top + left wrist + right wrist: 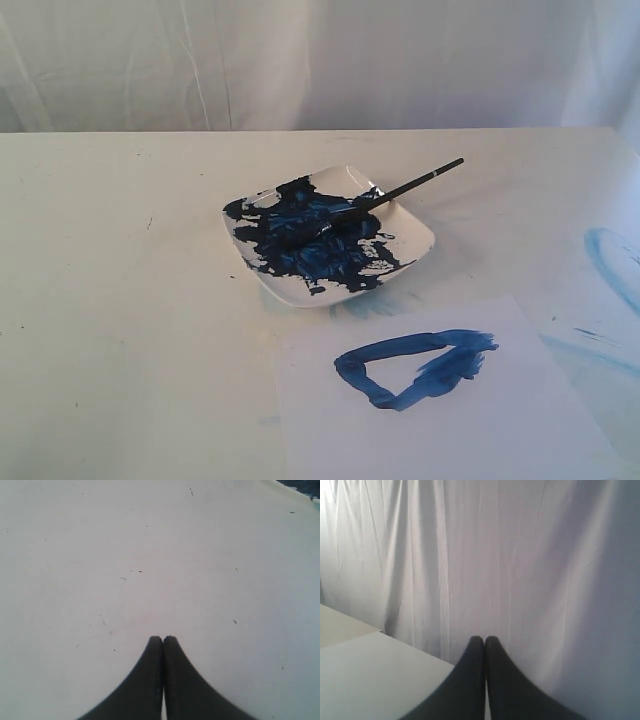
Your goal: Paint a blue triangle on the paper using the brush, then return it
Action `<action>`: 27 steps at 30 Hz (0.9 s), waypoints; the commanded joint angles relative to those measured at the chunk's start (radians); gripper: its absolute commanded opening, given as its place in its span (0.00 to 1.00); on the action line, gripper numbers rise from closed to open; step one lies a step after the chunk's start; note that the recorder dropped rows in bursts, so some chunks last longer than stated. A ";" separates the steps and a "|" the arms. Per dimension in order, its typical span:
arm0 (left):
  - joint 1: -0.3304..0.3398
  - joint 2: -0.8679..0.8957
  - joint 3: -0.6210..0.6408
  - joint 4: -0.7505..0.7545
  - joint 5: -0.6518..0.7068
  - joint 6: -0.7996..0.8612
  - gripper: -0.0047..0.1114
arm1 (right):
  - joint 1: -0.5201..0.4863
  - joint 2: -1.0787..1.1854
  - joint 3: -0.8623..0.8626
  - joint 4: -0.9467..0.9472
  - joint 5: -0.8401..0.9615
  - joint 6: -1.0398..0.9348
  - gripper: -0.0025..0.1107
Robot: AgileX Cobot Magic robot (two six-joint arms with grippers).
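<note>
The brush [415, 184] lies across the white dish [415, 240], bristles in the dark-blue paint, black handle sticking out past the far right rim. In front of the dish, the paper [520, 420] carries the blue triangle [410, 366], a rough dark-blue outline smeared at its right corner. Neither arm shows in the exterior view. My left gripper [163, 639] is shut with nothing in it, over bare speckled tabletop. My right gripper [484, 639] is shut and empty, facing the white curtain above a table corner.
Pale light-blue curved smears [612, 262] mark the tabletop at the right edge. A white curtain [320, 60] hangs behind the table. A sliver of the dish rim [300, 489] shows at the corner of the left wrist view.
</note>
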 commanded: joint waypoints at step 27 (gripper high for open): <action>0.005 -0.005 0.003 -0.007 0.009 -0.009 0.04 | 0.153 -0.560 0.472 0.101 0.453 0.186 0.02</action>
